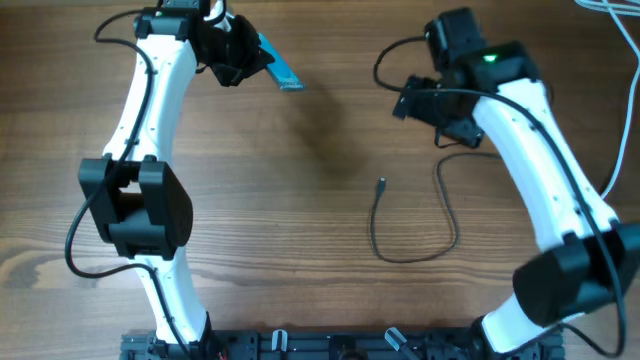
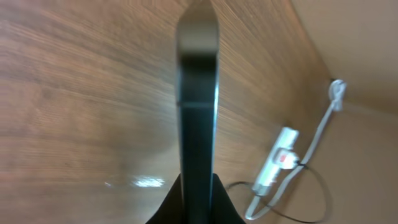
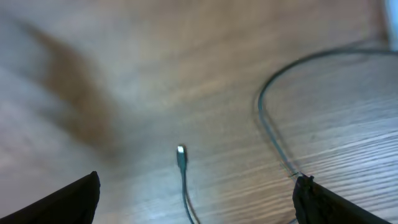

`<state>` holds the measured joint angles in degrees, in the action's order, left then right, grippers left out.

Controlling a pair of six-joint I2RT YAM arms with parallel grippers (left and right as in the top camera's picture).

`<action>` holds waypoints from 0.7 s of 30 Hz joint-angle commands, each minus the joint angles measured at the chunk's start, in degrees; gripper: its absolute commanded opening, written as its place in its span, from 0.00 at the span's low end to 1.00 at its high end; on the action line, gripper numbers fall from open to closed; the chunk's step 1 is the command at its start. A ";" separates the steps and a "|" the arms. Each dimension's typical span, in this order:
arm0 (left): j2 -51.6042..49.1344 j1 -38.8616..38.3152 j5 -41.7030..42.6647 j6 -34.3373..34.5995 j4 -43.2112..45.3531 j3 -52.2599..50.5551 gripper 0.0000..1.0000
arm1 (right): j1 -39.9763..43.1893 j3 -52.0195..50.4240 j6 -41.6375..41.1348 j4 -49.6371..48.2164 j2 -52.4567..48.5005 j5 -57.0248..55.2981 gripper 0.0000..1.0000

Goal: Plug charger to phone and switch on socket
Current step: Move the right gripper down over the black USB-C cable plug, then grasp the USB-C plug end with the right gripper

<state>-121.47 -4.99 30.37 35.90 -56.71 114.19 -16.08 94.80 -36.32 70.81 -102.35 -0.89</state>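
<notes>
My left gripper (image 1: 240, 62) is shut on the phone (image 1: 281, 68), whose turquoise end sticks out to the right above the table at the back left. In the left wrist view the phone (image 2: 198, 106) shows edge-on as a dark slab between the fingers (image 2: 198, 199). The socket (image 2: 278, 160), white with a red switch, lies beyond it. The charger, a thin black cable, loops on the table with its connector tip (image 1: 381, 184) lying free. My right gripper (image 1: 440, 112) hangs open above it at the back right; in its wrist view the tip (image 3: 181, 154) lies between the wide-open fingers (image 3: 196, 196).
A white cable (image 1: 625, 30) runs along the far right edge. The socket's white lead (image 2: 323, 121) curves to the back wall. Bare wooden table (image 1: 300, 200) lies between the arms.
</notes>
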 commanded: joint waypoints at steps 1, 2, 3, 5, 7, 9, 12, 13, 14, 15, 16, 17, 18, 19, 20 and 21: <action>1.88 -0.74 -5.92 -8.96 -0.66 1.11 0.04 | -0.52 -4.44 5.25 -2.67 -2.60 10.01 0.96; 1.88 -0.81 -7.17 -8.96 -1.16 1.11 0.04 | -1.01 -6.49 5.22 -4.50 -3.06 11.39 0.94; 1.77 -1.03 -9.29 -8.96 -1.95 1.11 0.04 | -2.01 -9.16 4.59 -6.43 -3.63 11.47 0.87; 1.66 -1.49 -13.16 -8.96 -3.34 1.11 0.04 | -3.61 -13.05 4.68 -9.60 -3.65 11.26 0.87; 1.66 -2.05 -16.26 -8.98 -4.24 1.11 0.04 | -5.20 -16.46 4.66 -13.18 -3.85 11.26 0.77; 1.66 -2.64 -16.37 -8.96 -4.20 1.11 0.04 | -6.49 -19.56 2.95 -17.18 -4.00 9.35 0.73; 1.66 -3.43 -16.55 -8.96 -4.22 1.11 0.04 | -7.63 -23.34 -1.38 -19.63 -4.17 5.92 0.68; 1.66 -3.61 -16.85 -8.96 -4.22 1.11 0.04 | -7.93 -24.22 -1.38 -20.11 -4.17 5.90 0.65; 1.66 -3.80 -17.22 -8.94 -4.17 1.11 0.04 | -8.33 -24.87 -1.40 -20.65 -4.17 5.81 0.63; 1.66 -3.87 -17.22 -8.92 -4.15 1.11 0.04 | -8.63 -25.20 -1.44 -20.96 -4.17 5.60 0.61; 1.66 -3.91 -17.22 -8.92 -4.15 1.11 0.04 | -9.18 -25.70 -2.89 -21.49 -4.17 4.46 0.59; 1.66 -3.91 -17.20 -8.92 -4.13 1.11 0.04 | -9.55 -25.94 -3.39 -21.88 -4.17 3.80 0.56; 1.66 -3.91 -17.20 -8.92 -4.13 1.11 0.04 | -10.14 -25.94 -3.50 -22.21 -4.33 3.39 0.55; 1.66 -3.91 -17.22 -8.92 -4.15 1.11 0.04 | -10.73 -25.94 -4.39 -22.34 -4.33 2.69 0.55; 1.66 -3.91 -17.22 -8.92 -4.15 1.11 0.04 | -11.04 -25.94 -4.42 -22.34 -4.35 2.08 0.55; 1.66 -3.91 -17.22 -8.92 -4.17 1.11 0.04 | -11.13 -25.94 -4.42 -22.29 -4.39 1.70 0.55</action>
<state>-121.47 -8.73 13.45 28.08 -61.10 114.19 -26.72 69.21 -39.27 48.66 -105.56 3.44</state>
